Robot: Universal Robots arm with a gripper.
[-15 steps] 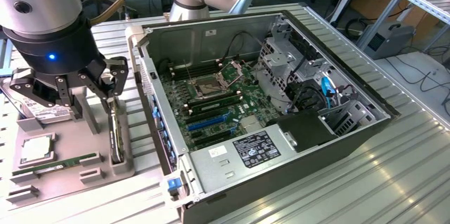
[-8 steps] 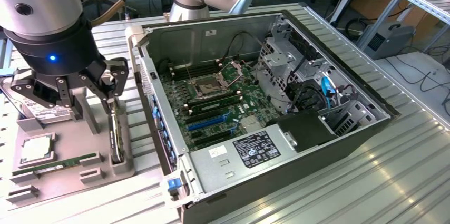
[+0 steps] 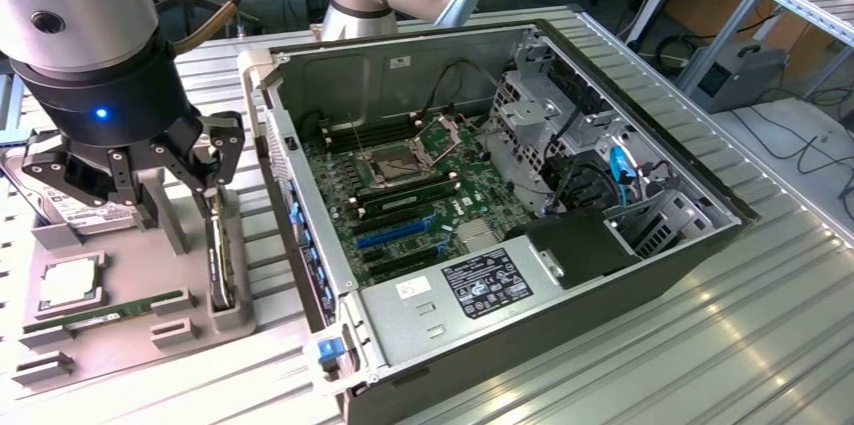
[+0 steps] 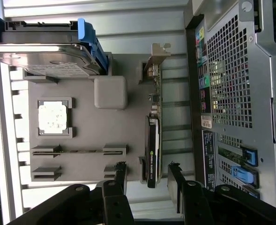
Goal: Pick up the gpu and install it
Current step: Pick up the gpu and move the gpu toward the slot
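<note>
Gpu (image 4: 152, 150): stands on edge in the grey parts tray (image 4: 91, 126), exposing both faces to the gripper (image 4: 147, 166), whose fingers are spread astride it, untouching.

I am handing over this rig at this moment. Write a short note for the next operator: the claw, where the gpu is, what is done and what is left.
The claw is open and hangs low over the tray, with one finger on each side of the gpu, not gripping it.
The gpu stands on edge in its tray slot, beside the case.
The case lies with its side open; I see no card in the board's slots.
Done: the claw is lined up at the gpu.
Left: the gpu is not yet gripped, lifted or installed.
</note>
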